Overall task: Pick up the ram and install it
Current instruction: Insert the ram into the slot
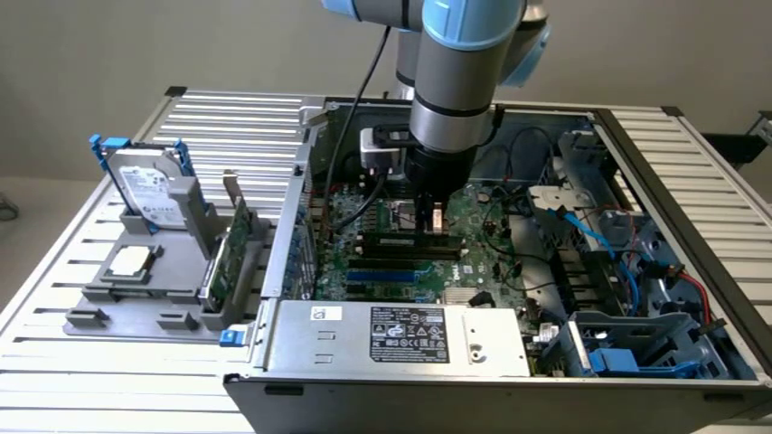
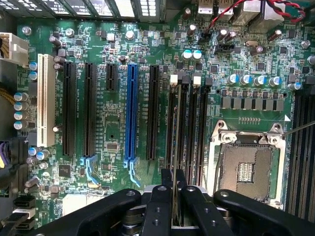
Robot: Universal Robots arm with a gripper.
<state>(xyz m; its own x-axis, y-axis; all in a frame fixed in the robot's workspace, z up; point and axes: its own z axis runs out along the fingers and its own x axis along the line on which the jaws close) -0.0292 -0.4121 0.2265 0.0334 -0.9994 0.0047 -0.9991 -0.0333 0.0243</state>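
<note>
The ram is seen edge-on as a thin stick running between my gripper's two black fingers. The gripper is shut on the ram. The stick stands in line with one of the black memory slots, between the white end clips. I cannot tell whether it is seated. In the exterior view my gripper hangs straight down inside the open computer case, over the middle of the motherboard. The ram lies lengthwise along the slots beneath it.
An open CPU socket sits beside the memory slots, and a blue slot, black slots and a white slot lie on the other side. The power supply and cables crowd the case. Outside it, a grey fixture holds a hard drive and a green expansion card.
</note>
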